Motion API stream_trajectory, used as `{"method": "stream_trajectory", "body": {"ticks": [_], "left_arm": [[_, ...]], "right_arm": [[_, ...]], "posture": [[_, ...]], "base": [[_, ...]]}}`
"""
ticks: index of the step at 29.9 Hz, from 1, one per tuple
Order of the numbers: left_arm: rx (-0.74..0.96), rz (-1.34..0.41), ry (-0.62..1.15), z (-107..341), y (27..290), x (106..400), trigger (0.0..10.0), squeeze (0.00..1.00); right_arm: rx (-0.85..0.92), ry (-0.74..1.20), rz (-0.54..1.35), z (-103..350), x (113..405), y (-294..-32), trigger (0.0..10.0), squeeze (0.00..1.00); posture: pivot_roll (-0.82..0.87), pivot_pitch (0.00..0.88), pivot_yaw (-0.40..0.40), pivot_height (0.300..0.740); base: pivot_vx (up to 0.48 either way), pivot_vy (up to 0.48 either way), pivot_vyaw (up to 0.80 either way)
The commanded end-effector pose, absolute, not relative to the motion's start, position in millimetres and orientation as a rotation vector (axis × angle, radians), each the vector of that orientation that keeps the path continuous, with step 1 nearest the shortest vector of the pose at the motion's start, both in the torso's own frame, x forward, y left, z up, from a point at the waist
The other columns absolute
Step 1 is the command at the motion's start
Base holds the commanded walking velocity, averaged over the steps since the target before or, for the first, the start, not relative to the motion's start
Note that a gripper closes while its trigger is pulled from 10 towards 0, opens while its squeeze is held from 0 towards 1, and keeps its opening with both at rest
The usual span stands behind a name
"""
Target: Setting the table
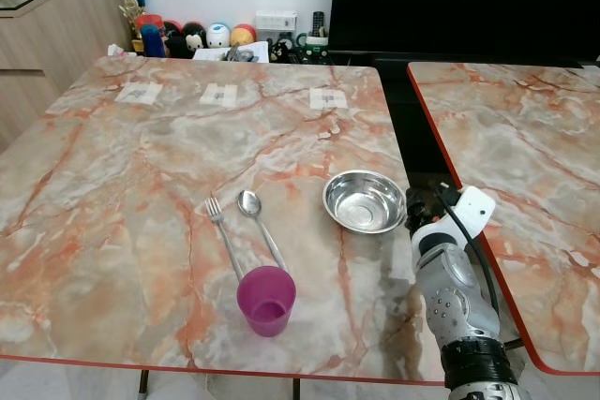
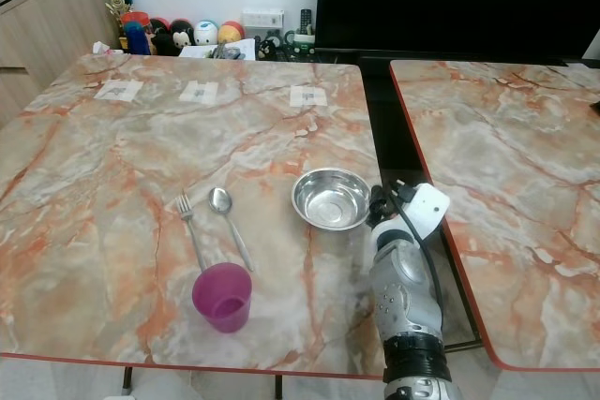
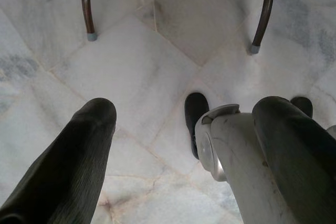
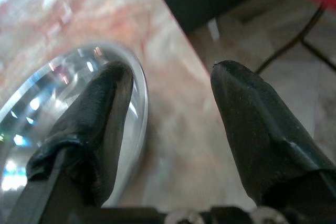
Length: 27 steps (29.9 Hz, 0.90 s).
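Right wrist view: right gripper (image 4: 168, 108), jaws spread, straddles the steel bowl's (image 1: 364, 201) near rim at lower left, apparently lining up a grasp.

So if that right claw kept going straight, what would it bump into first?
Most likely the rim of the round shiny steel bowl: one finger of the open right gripper already overlaps it, though depth is unclear.

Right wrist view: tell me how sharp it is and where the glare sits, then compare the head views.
Right wrist view: the steel bowl is soft and blurred, bright glints smeared along its rim, beside the open right gripper. Left eye view: sharp throughout, even light, the bowl with mild reflections, the purple cup with a faint shadow. Left wrist view: floor tiles evenly lit, fingers close and soft.
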<state>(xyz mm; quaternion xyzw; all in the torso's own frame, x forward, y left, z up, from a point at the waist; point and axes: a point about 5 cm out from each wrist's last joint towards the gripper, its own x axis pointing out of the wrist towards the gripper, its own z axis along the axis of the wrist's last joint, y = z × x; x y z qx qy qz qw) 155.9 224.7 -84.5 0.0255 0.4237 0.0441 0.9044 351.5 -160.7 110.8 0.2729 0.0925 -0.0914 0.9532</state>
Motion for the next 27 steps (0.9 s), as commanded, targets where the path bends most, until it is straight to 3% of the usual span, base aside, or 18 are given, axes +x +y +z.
{"method": "stream_trajectory", "body": {"ticks": [1, 27], "left_arm": [[0.05, 0.093, 0.91, -88.2, 225.8, 147.7, 10.0, 0.0], [0.062, 0.079, 0.925, -89.5, 226.4, 144.4, 10.0, 0.0]], "right_arm": [[0.58, 0.218, -0.182, 106.0, 351.7, -161.4, 10.0, 0.0], [0.696, 0.279, -0.088, 98.3, 364.3, -150.8, 10.0, 0.0]], "posture": [[0.04, 0.103, -0.022, 0.74], [0.05, 0.101, -0.017, 0.74]], "base": [[0.0, 0.0, 0.0], [0.0, 0.0, 0.0]]}}
